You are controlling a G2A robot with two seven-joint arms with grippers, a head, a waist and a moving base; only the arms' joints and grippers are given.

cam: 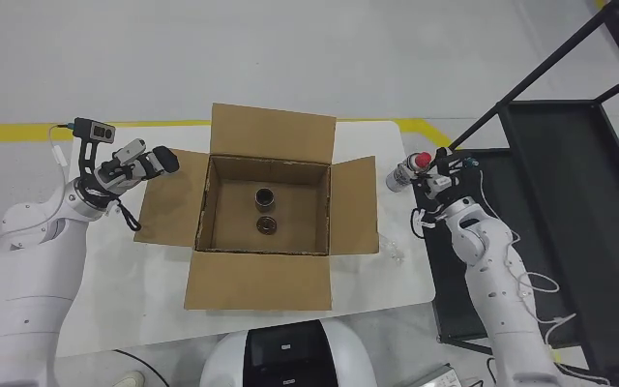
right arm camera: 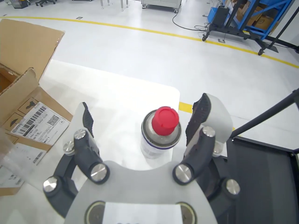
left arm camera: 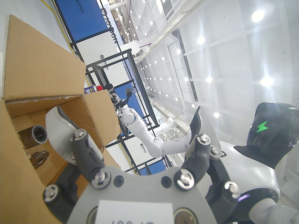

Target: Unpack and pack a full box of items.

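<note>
Though cut off at base, spray can (right arm camera: 161, 130): upright near bench (right arm camera: 112, 89) corner.
Right fingers (right arm camera: 202, 113): spread wide either side of can, not touching.
Left fingers (left arm camera: 57, 122): spread, empty, beside box (cam: 271, 164).

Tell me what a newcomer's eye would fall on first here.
The open cardboard box in the middle of the table, two dark metal parts on its floor. Then the red-capped spray can standing near the table's corner, between the open fingers of the right claw.
</note>
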